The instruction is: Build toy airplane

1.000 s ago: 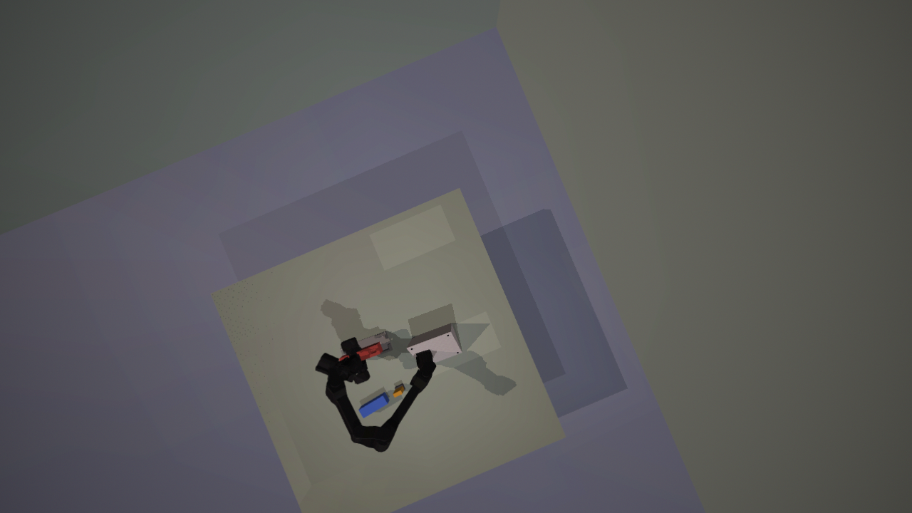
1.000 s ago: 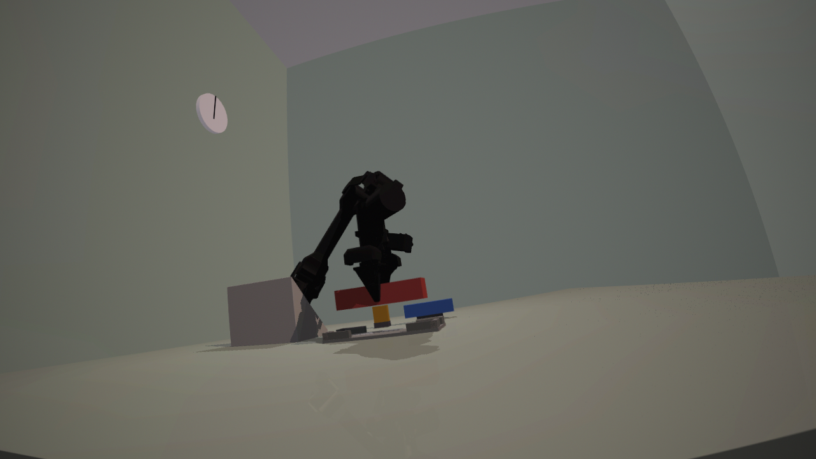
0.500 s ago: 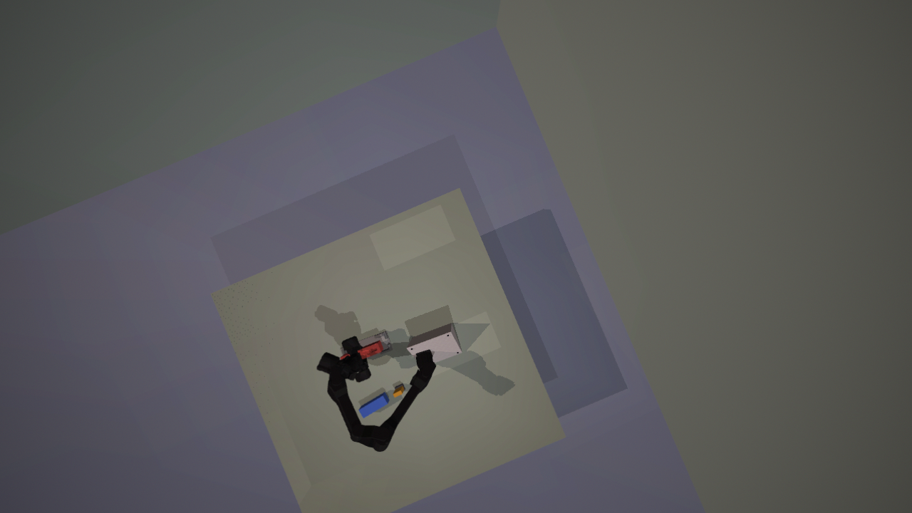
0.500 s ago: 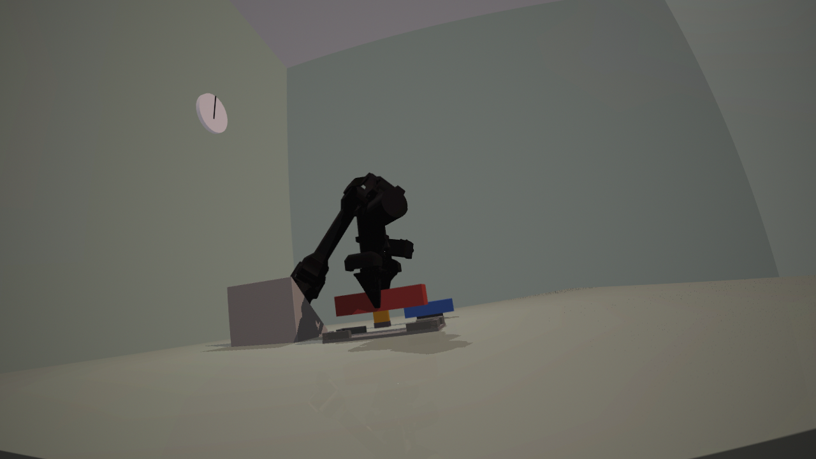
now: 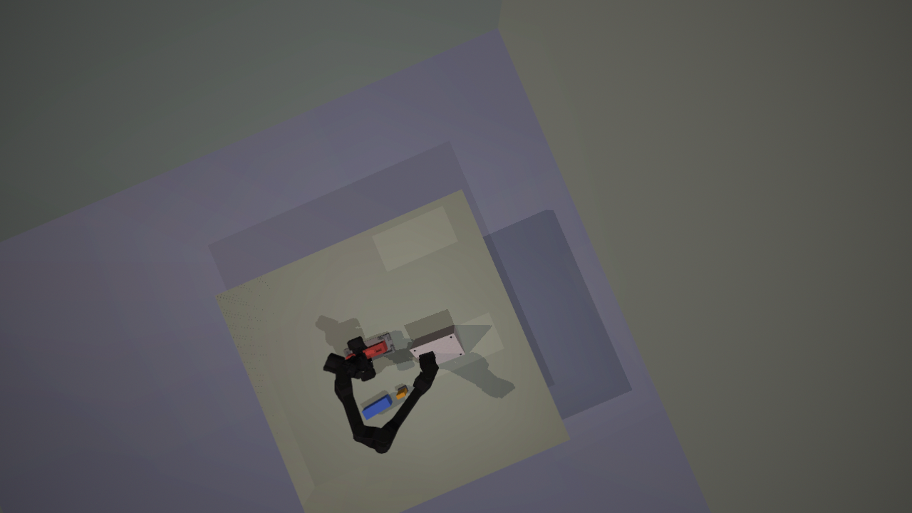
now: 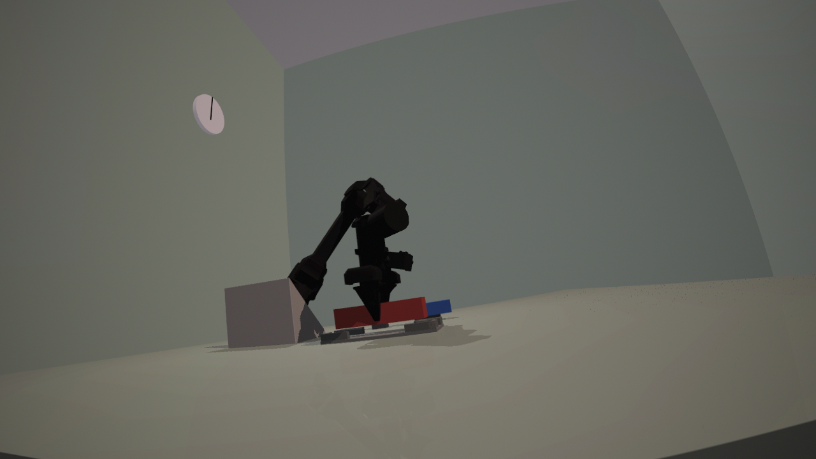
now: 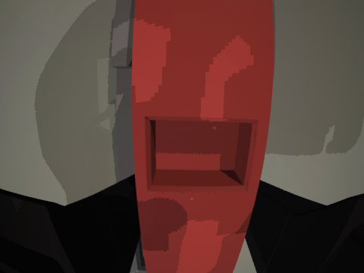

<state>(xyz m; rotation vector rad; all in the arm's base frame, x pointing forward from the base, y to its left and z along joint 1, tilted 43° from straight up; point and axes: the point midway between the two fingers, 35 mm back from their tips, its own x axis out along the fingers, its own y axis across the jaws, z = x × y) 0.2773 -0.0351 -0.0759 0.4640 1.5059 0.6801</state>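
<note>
The red fuselage (image 5: 376, 351) (image 6: 402, 310) (image 7: 171, 106) is level with its open socket facing up. My gripper (image 5: 362, 358) (image 6: 379, 311) (image 7: 191, 179) is shut on its sides. In the exterior view the fuselage hangs just above the grey jig (image 5: 390, 341) (image 6: 422, 326) (image 7: 123, 144), with a small gap under it. In the wrist view the jig shows only along its left side; the rest is hidden. The blue wing (image 5: 377, 406) (image 6: 439, 307) lies apart, beyond the jig in the exterior view. The orange tail fin (image 5: 401, 395) stands near the wing; the fuselage hides its orange part in the exterior view.
A pale box (image 5: 439, 348) (image 6: 259, 317) stands close to one end of the jig, beside the arm's base. In the top view the arm bends around the wing and tail fin. Shadows of the arm fall across the jig area.
</note>
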